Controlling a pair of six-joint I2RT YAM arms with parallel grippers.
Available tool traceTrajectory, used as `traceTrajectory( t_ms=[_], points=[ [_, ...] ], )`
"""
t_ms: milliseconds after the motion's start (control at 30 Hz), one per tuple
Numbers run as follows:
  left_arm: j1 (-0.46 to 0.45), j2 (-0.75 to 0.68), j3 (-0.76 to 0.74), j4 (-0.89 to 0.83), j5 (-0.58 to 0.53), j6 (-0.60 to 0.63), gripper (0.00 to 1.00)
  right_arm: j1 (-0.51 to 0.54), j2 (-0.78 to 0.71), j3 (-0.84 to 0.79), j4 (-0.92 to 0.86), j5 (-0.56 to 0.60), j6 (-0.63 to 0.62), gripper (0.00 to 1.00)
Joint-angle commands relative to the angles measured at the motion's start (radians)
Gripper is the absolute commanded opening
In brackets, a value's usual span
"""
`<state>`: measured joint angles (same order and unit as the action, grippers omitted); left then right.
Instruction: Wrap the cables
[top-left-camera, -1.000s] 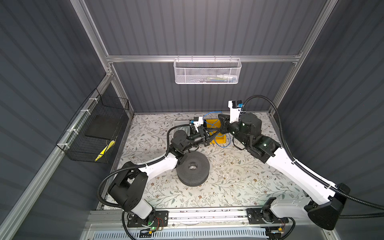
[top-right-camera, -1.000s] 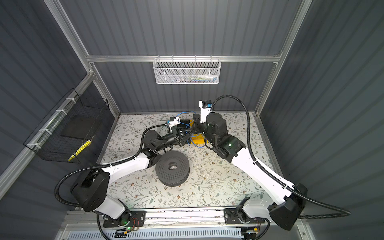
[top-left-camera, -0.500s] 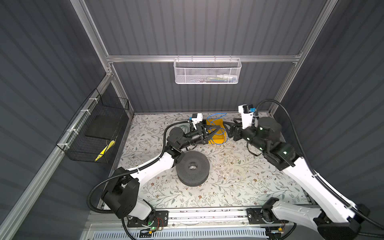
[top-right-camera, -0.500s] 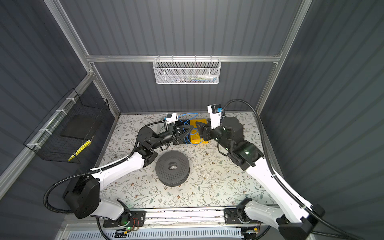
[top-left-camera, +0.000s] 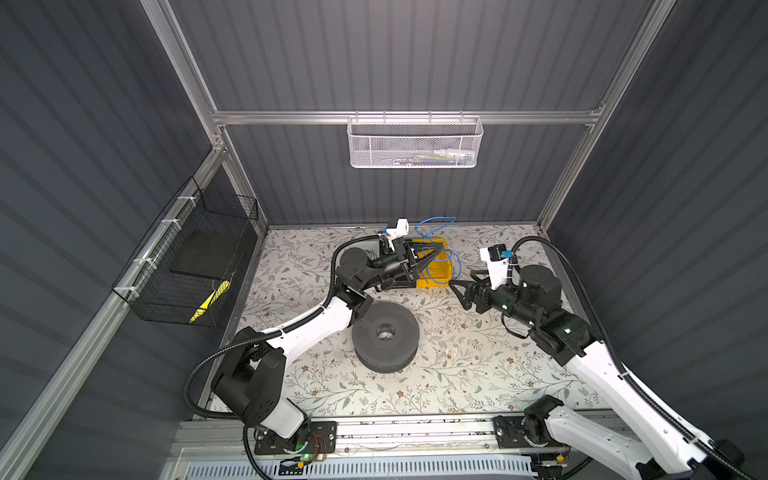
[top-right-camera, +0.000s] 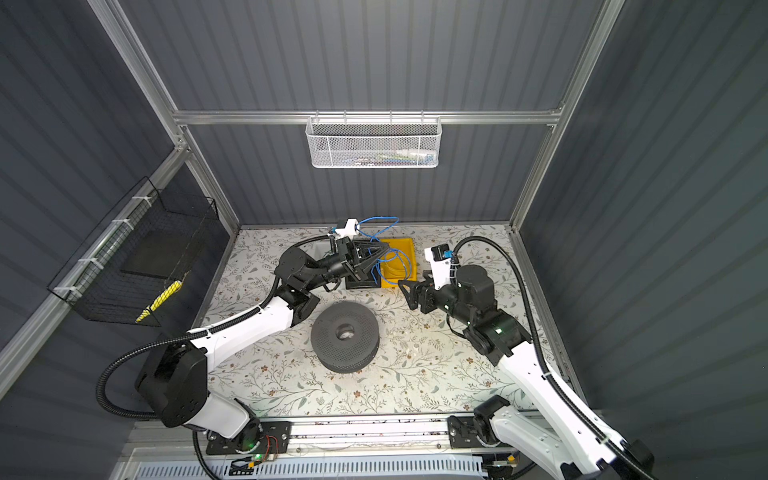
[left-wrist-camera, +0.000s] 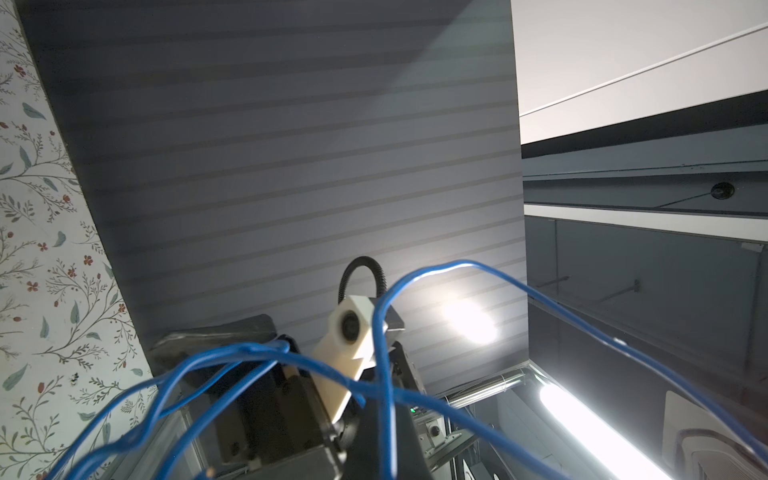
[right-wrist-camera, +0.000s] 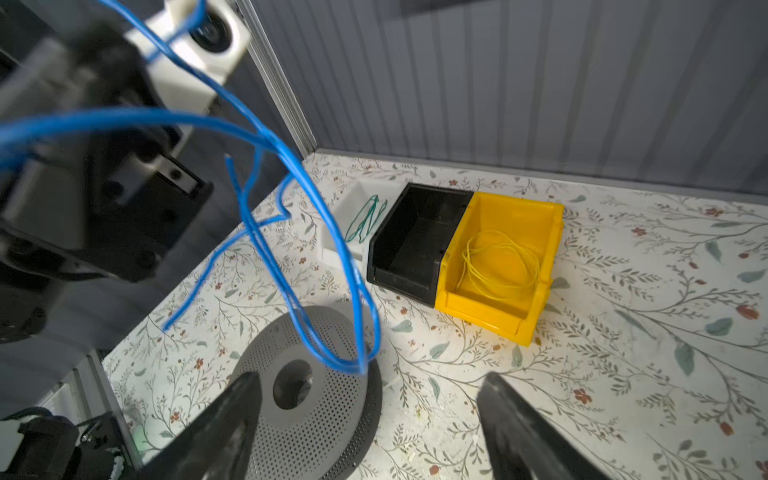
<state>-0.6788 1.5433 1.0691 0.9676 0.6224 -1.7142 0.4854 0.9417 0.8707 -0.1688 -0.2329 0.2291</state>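
Your right gripper (top-left-camera: 460, 277) just let go and backed off toward 5 o'clock, jaws wide and empty. Only the clamped left gripper (top-left-camera: 444, 248) holds the blue wire (left-wrist-camera: 465, 262), so its loops may spring.

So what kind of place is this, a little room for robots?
Probably a robot practice booth, not a home: grey ribbed panel walls in a silver metal frame, two white-and-black robot arms bolted to a front rail.
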Motion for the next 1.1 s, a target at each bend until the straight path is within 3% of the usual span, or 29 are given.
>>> traceTrajectory(
  t_ms=[0, 233, 467, 633, 733, 800, 967, 1067],
  points=[
    [0.004, -0.001, 0.038, 0.048, 0.028, -0.015, 0.00, -0.004, 0.018, 0.004, 0.136, -0.025, -0.025, 0.84],
    [0.004, -0.015, 0.035, 0.040, 0.035, -0.013, 0.00, -0.035, 0.071, 0.009, 0.206, -0.047, -0.023, 0.79],
    [0.004, -0.012, 0.044, 0.018, 0.037, -0.004, 0.00, -0.036, -0.071, -0.015, 0.119, -0.094, -0.055, 0.84],
    [0.004, -0.001, 0.047, 0.026, 0.037, -0.018, 0.00, -0.039, -0.147, -0.047, 0.068, -0.060, -0.088, 0.89],
    [0.004, -0.006, 0.052, 0.026, 0.042, -0.019, 0.00, -0.055, -0.130, -0.049, 0.072, -0.041, -0.095, 0.91],
    [0.004, -0.013, 0.055, 0.018, 0.046, -0.017, 0.00, -0.071, -0.104, -0.047, 0.094, -0.050, -0.097, 0.99],
    [0.004, -0.036, 0.061, -0.030, 0.057, 0.010, 0.00, -0.102, -0.021, -0.049, 0.187, -0.148, -0.086, 0.95],
    [0.004, -0.044, 0.058, -0.030, 0.058, 0.010, 0.00, -0.103, 0.009, -0.048, 0.206, -0.126, -0.097, 0.95]
  ],
)
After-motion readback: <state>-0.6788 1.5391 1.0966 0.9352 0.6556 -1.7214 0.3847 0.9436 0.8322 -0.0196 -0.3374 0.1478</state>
